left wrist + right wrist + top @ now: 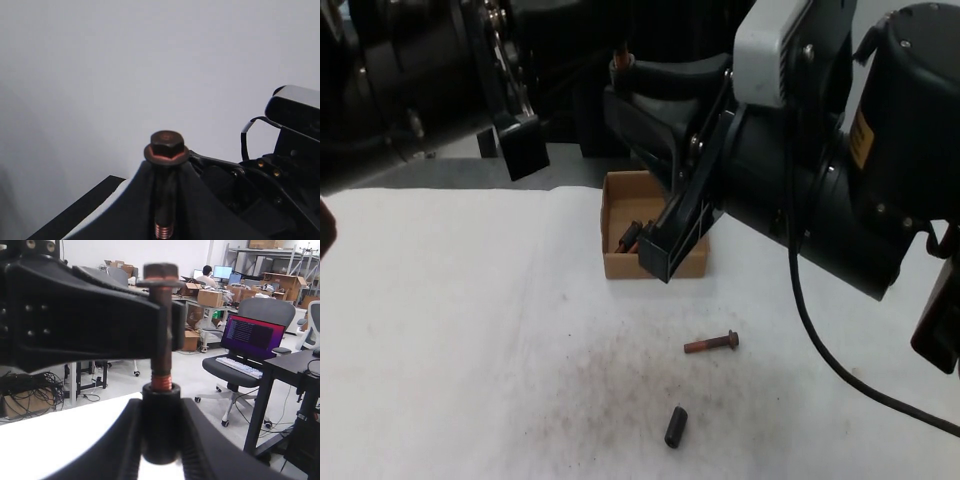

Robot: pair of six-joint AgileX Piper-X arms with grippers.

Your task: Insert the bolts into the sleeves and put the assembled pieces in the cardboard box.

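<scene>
Now the left claw [166, 186] is clenching the bolt [166, 150] (threads first) to line it up with the sleeve [160, 437] the right claw [161, 415] is grasping.

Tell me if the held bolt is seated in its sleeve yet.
Barely in. The bolt has its threaded tip just at the mouth of the sleeve; some thread, the shank and the head are all outside it.
</scene>
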